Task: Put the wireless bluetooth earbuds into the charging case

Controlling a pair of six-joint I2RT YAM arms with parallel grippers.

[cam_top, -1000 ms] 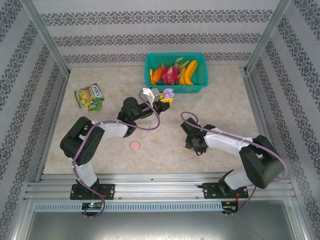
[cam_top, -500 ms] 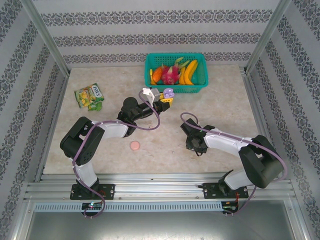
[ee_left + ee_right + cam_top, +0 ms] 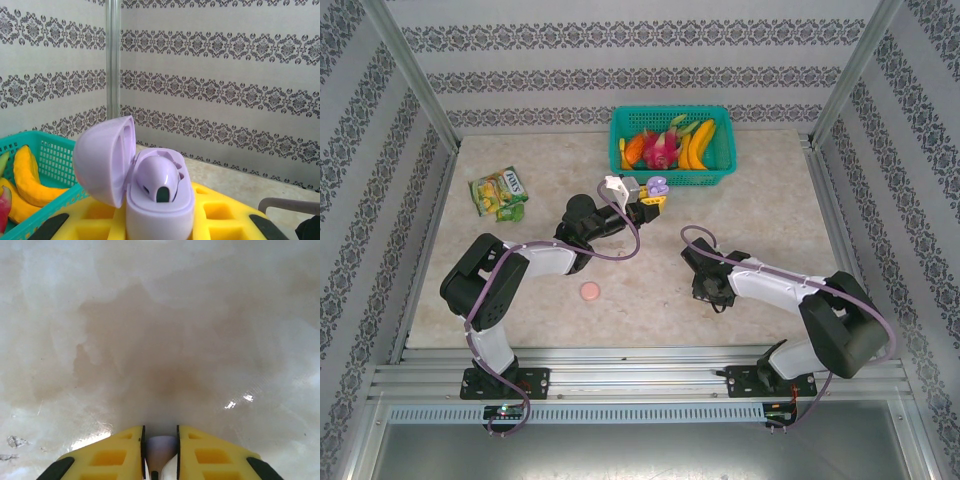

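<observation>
My left gripper (image 3: 653,193) is raised near the basket, shut on the base of the lilac charging case (image 3: 658,185). In the left wrist view the case (image 3: 160,212) stands upright between the yellow fingers (image 3: 227,212) with its lid (image 3: 102,160) swung open to the left. One lilac earbud (image 3: 157,176) sits in a socket. My right gripper (image 3: 711,288) is down at the tabletop. Its yellow fingers (image 3: 107,452) are on both sides of a small lilac earbud (image 3: 161,446).
A round pink case (image 3: 589,291) lies on the table in front of the left arm. A teal basket (image 3: 670,178) of toy fruit stands at the back centre. A green snack packet (image 3: 499,192) lies at the back left. Metal frame posts and patterned walls enclose the table.
The right gripper's jaws have narrowed around the earbud and the arm has hardly moved. The left arm and the open case have stayed still.
</observation>
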